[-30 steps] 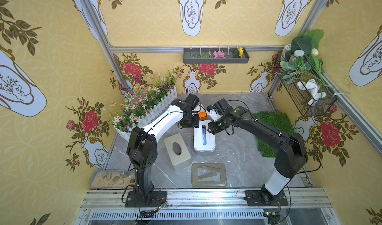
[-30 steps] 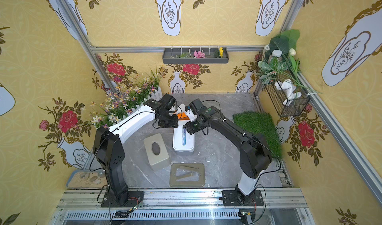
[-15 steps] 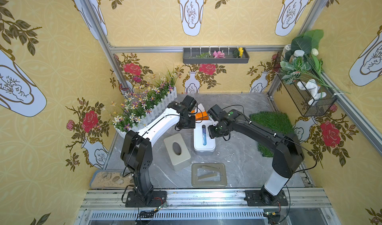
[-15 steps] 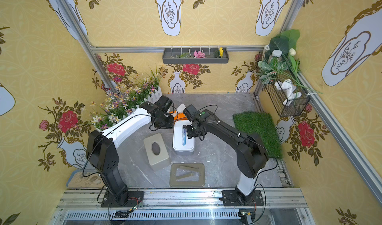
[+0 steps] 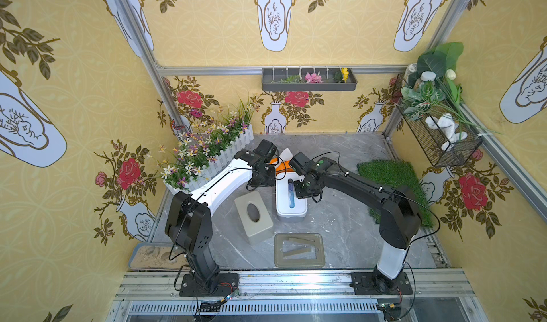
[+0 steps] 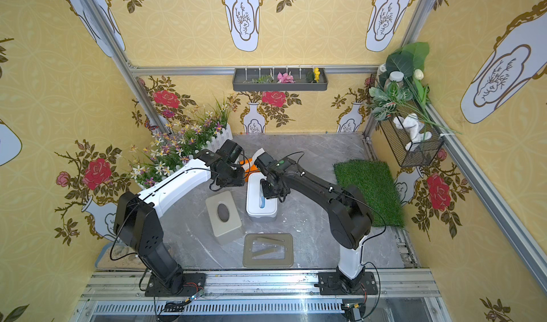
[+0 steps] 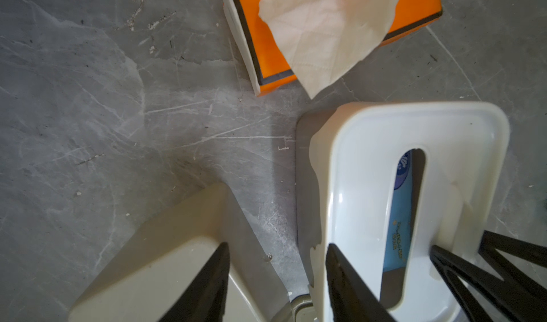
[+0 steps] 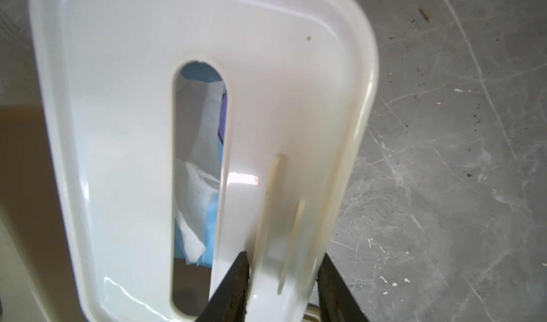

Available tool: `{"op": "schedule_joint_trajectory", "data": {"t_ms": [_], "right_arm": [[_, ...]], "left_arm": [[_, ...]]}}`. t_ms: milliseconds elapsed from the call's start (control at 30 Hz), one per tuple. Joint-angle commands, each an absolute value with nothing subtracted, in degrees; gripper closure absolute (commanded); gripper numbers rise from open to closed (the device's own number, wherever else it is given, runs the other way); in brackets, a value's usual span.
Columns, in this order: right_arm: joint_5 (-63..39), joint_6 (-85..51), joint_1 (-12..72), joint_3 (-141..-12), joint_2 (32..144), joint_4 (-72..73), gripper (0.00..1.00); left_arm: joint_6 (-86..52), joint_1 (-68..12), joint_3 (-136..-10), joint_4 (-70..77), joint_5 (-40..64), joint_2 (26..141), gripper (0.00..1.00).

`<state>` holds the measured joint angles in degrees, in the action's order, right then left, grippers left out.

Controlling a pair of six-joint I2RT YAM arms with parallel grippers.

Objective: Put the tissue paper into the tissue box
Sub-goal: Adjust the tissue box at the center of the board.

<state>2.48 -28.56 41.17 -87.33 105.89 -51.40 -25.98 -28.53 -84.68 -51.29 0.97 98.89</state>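
1. Tissue paper [image 7: 325, 30], a white sheet standing out of an orange pack [image 7: 266, 66], lies on the grey floor [image 7: 88, 128] just behind the white box [image 5: 284, 208]. No gripper touches it.
2. On the left, the beige box [image 5: 260, 225] stands just beside the white box. One finger of the left gripper [image 7: 276, 246] hangs over it, so a low sideways move could push or tip it.
3. The left gripper is open and holds nothing. Its other finger is over the side edge of the white lid [image 8: 118, 128]. If it goes down here, it could press on the lid while the other arm pulls it. The two arms are also near enough to collide.
4. On the right, the right gripper [image 8: 284, 255] has one jaw at the slot of the lid and one outside its rim. It is not possible to tell whether it already clamps. The smooth strip may slip out, or the whole box may rise with the lid.
5. A blue pack [image 7: 402, 217] is already inside the white box, so the orange pack may not fit.
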Motion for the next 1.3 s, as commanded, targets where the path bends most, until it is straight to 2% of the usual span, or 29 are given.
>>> {"op": "schedule_joint_trajectory", "data": {"t_ms": [0, 100, 200, 333, 767, 900, 1000, 1067, 1267], "right_arm": [[4.05, -29.21, 41.3, -87.77, 106.52, -52.78, 0.68], [4.43, -29.47, 41.25, -88.12, 106.61, -52.64, 0.81], [4.29, -29.53, 41.25, -88.66, 105.97, -52.65, 0.89], [3.53, -29.54, 40.63, -89.05, 103.81, -52.4, 0.92], [-0.04, -29.11, 39.21, -87.36, 102.14, -50.68, 0.92], [-0.99, -29.76, 38.54, -84.65, 101.79, -49.08, 0.85], [-0.61, -30.44, 38.49, -83.7, 100.91, -48.39, 0.68], [-0.56, -30.49, 38.41, -83.59, 100.19, -48.0, 0.61], [-0.95, -30.12, 38.49, -84.25, 100.61, -48.43, 0.5]], "left_arm": [[-26.36, -28.56, -83.87, -50.63, 0.27, 98.29, 0.46], [-26.37, -28.56, -83.59, -50.54, -0.11, 97.83, 0.46], [-26.37, -28.56, -83.51, -50.45, -0.4, 97.48, 0.46], [-26.54, -28.68, -83.24, -50.36, -1.17, 96.71, 0.46], [-26.81, -29.59, -83.13, -49.83, -1.21, 97.94, 0.46], [-26.32, -30.66, -84.12, -50.19, -1.33, 99.59, 0.46], [-26.37, -30.94, -84.29, -50.27, -1.19, 100.27, 0.46], [-26.37, -30.94, -84.2, -50.36, -1.33, 100.28, 0.46], [-26.27, -30.94, -84.55, -50.45, -1.44, 100.28, 0.46]]}}
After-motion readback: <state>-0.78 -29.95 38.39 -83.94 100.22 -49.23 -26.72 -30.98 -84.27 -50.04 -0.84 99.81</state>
